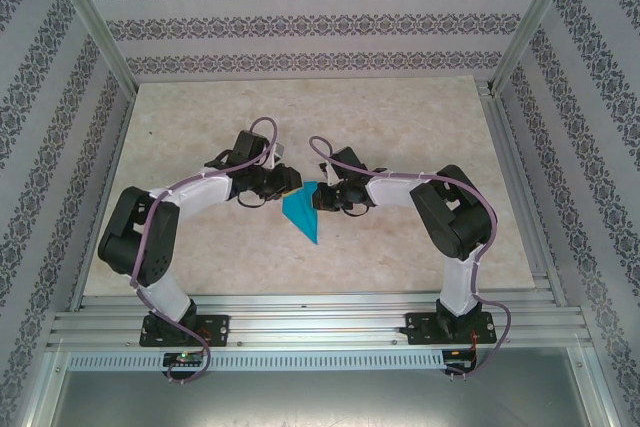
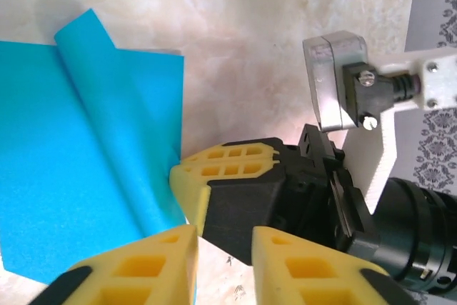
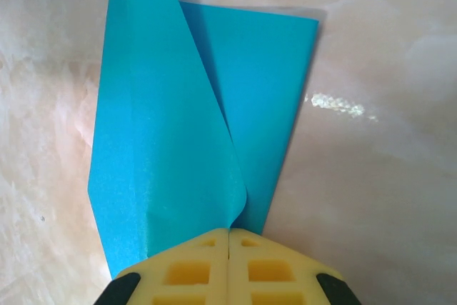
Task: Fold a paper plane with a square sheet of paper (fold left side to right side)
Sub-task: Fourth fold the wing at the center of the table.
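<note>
**A:** Where is the blue paper [image 3: 171, 141]?

**B:** On the worktop [image 1: 400, 107], partly folded to a point, between the two end effectors. One flap curls up off the rest.

**A:** What holds that flap?

**B:** The right end effector [image 3: 228, 237]. Its fingers are pressed together on the flap's near corner, with the sheet spread out ahead of them.

**A:** And the left end effector [image 2: 223, 233]?

**B:** Its fingers are apart with nothing between them. It sits at the paper's edge, facing the right one.

Top camera high, near edge, looking down — wrist cameras close, both on blue paper [image 3: 178, 141].
</note>
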Robot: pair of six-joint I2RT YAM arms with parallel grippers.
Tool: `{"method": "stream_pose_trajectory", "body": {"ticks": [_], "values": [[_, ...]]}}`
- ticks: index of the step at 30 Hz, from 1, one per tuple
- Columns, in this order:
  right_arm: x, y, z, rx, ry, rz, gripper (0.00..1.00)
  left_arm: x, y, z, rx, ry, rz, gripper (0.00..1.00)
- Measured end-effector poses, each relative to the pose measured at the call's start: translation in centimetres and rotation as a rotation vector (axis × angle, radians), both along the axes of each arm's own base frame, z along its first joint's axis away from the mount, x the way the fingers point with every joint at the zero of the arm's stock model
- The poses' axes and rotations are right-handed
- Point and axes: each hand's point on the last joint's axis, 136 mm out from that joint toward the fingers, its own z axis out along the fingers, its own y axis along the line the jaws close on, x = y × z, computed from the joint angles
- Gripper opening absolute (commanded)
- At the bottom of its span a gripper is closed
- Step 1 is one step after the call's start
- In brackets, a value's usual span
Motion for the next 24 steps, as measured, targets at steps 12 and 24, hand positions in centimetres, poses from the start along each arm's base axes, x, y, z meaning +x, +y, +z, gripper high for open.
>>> {"method": "stream_pose_trajectory", "body": {"ticks": [12,24], "values": [[0.0,0.0,0.0,-0.002,-0.001,0.004,0.0,-0.6,-1.3,-4.6,0.022,0.118,-0.035,0.17],[0.0,0.0,0.0,-0.004,-0.002,0.006,0.0,-0.1,-1.7,-6.2,0.03,0.138,-0.036,0.16]]}}
